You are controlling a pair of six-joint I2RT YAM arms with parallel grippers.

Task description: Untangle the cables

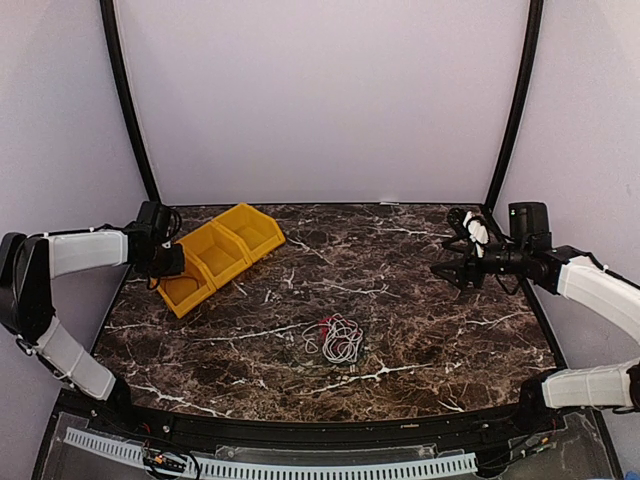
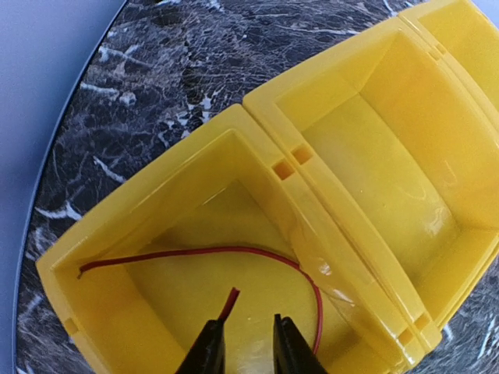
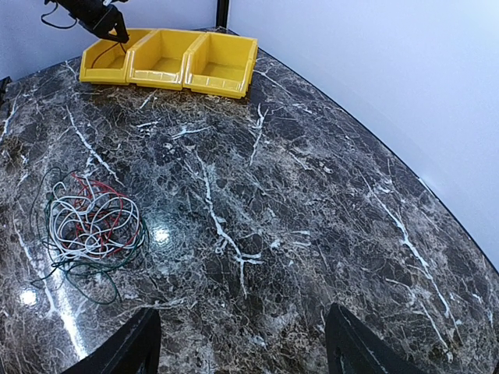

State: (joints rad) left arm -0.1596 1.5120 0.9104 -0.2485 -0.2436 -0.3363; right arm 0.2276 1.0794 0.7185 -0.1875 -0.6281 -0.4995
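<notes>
Lying near the middle of the counter (image 1: pixel 430 330), well apart from both arms: the cables (image 1: pixel 341 338), one loose nest of thin white, red and dark strands, all interlooped. Light, limp, no stiffness to speak of. A tug on any inner loop will likely drag the whole heap, so an outlying single strand or a free end at the rim looks the better hold. One red wire (image 2: pixel 203 250) is already apart, lying in the end compartment of the yellow bins (image 2: pixel 312 72). Left jaws above it, slightly parted, the wire's end just beside one tip, not pinched. Right jaws spread wide, empty, over bare counter at the right.
</notes>
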